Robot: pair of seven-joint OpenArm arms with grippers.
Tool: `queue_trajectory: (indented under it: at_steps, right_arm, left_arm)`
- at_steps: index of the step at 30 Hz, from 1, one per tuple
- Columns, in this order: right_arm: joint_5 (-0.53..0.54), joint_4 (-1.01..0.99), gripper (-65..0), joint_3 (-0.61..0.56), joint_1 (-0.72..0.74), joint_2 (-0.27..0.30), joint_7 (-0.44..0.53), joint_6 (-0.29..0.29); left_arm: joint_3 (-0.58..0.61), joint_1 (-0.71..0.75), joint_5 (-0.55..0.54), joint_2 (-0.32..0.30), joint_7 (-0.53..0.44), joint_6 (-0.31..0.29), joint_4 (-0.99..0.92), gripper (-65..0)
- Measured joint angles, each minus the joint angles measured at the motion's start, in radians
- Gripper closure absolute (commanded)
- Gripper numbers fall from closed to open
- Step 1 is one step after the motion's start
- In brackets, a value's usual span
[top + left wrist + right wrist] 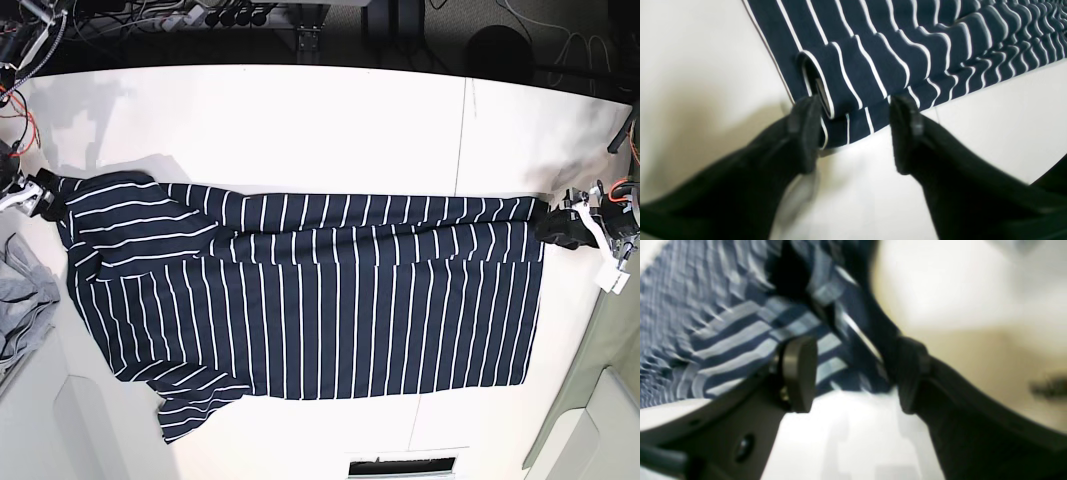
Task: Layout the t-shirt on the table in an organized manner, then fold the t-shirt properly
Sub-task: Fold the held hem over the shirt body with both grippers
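Left claw: the left gripper (853,133) has its two black fingers spread wide apart, and it holds nothing. A corner of the shirt lies between the tips, and one finger (805,133) sits right by a small rolled fold of cloth.
Left claw place: at the shirt's hem corner, on the right end of the shirt in the base view (562,225).
Right claw: the right gripper (853,373) is spread apart too. Shirt cloth shows between its fingers, but the picture is blurry, so I cannot tell if the cloth touches them.
Right claw place: at the other end of the shirt, by the sleeve, on the left in the base view (35,195).
Shirt: the t-shirt (320,310) is dark navy with thin white stripes. It lies stretched out long and mostly flat, with some wrinkles along its far edge and one sleeve poking out at the near left.
Table: the table (300,120) is white and lies under the whole shirt.
Grey cloth: a grey cloth (20,300) sits just left of the shirt.
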Motion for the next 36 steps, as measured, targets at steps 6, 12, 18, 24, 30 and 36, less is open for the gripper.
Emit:
queue_trajectory:
  at_steps: [6,12,18,24,30,36]
  right_arm:
    - [-0.010,-0.079,-36.7,-0.002,0.000,0.002,0.038,0.002]
    - [0.068,-0.153,-36.7,-0.019,0.005,0.003,0.047,0.002]
    - [0.095,-0.158,-36.6,-0.141,0.017,-0.015,0.061,0.003]
    - [0.101,-0.157,0.0,-0.174,0.026,-0.084,0.066,0.008]
    - [0.090,-0.103,0.0,-0.154,0.021,-0.080,-0.036,0.006]
    - [0.144,0.059,0.0,-0.120,-0.087,-0.078,-0.112,0.006]
  left_arm:
    - [0.000,0.001,0.148,0.072,-0.100,0.037,-0.072,-36.6]
    - [-0.001,-0.006,0.223,0.138,-0.165,0.103,-0.080,-36.6]
    - [-0.005,-0.009,0.287,0.183,-0.208,0.139,-0.080,-33.4]
    - [-0.006,-0.009,0.296,0.198,-0.213,0.142,-0.080,0.0]
    - [-0.005,-0.003,0.291,0.161,-0.143,0.031,-0.048,0.0]
    - [-0.004,0.087,0.181,0.060,-0.101,0.021,0.053,0.0]
